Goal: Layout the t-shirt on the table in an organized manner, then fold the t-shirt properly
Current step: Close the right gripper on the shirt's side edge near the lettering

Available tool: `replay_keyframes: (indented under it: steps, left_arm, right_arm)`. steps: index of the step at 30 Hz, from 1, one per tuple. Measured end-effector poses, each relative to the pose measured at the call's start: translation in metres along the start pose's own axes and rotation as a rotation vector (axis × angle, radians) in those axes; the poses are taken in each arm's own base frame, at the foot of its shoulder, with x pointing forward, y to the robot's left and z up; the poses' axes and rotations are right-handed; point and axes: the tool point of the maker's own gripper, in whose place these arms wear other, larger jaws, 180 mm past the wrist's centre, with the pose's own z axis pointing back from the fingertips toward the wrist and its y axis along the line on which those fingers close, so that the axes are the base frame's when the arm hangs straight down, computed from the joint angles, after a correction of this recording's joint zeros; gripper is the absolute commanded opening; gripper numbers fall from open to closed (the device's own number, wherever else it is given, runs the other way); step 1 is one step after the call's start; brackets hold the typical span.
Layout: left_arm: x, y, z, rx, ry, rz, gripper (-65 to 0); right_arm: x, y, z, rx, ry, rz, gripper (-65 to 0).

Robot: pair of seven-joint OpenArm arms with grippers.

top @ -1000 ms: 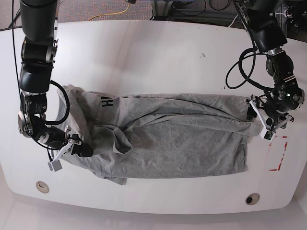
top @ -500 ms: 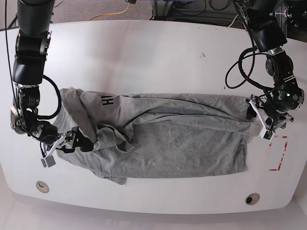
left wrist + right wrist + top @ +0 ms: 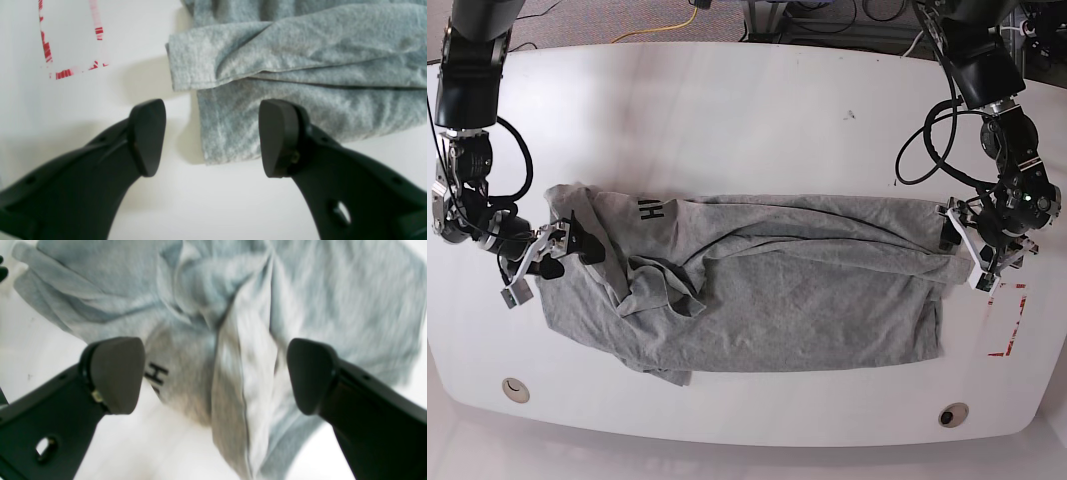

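Meanwhile, wrinkled t-shirt [image 3: 777, 290] flat on table [image 3: 727, 110], left end effector [image 3: 210, 136] and right end effector [image 3: 213, 373] both apart, empty.

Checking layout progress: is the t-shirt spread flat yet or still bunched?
Still bunched. The t-shirt has folds heaped at its collar end, lettering partly hidden, hem corner doubled over.

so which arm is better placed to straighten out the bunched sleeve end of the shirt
Right. Its open end effector hangs over the crumpled collar-and-sleeve end of the t-shirt, folds right between its fingers in the wrist view. The left end effector, also open, sits at the flatter hem end beside the red outline.
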Motion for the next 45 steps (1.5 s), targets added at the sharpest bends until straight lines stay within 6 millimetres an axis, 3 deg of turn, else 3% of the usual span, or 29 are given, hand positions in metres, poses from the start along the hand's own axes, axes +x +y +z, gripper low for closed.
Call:
replay_keyframes:
  steps: [7, 12, 19, 25, 28, 30, 36, 45]
  left_arm:
    - [0.000, 0.000, 0.000, -0.001, -0.001, 0.000, -24.0]
    - [0.000, 0.000, 0.000, -0.001, 0.000, 0.001, -24.0]
    - [0.000, 0.000, 0.000, -0.001, 0.001, 0.001, -24.0]
    - [-0.003, -0.001, -0.001, -0.004, 0.006, 0.002, -24.0]
    - [-0.009, -0.003, -0.001, -0.008, 0.018, 0.002, -24.0]
    - [-0.012, -0.005, -0.001, -0.010, 0.026, 0.002, -24.0]
    - [-0.014, -0.005, -0.002, -0.011, 0.028, 0.002, -24.0]
    - [-0.017, -0.006, -0.002, -0.014, 0.035, 0.003, -24.0]
  right_arm:
    - [-0.036, -0.019, 0.003, -0.101, 0.099, 0.051, 0.0]
    - [-0.053, -0.021, -0.005, -0.130, 0.158, 0.079, -1.0]
    - [-0.059, -0.016, -0.019, -0.145, 0.162, 0.088, -21.4]
    - [-0.058, -0.015, -0.023, -0.155, 0.144, 0.070, -25.2]
    - [-0.057, -0.015, -0.024, -0.153, 0.140, 0.069, -30.3]
    - [-0.056, -0.014, -0.024, -0.153, 0.139, 0.069, -36.5]
    - [-0.055, -0.015, -0.024, -0.154, 0.138, 0.070, -63.1]
    - [-0.057, -0.019, -0.020, -0.164, 0.142, 0.068, -64.7]
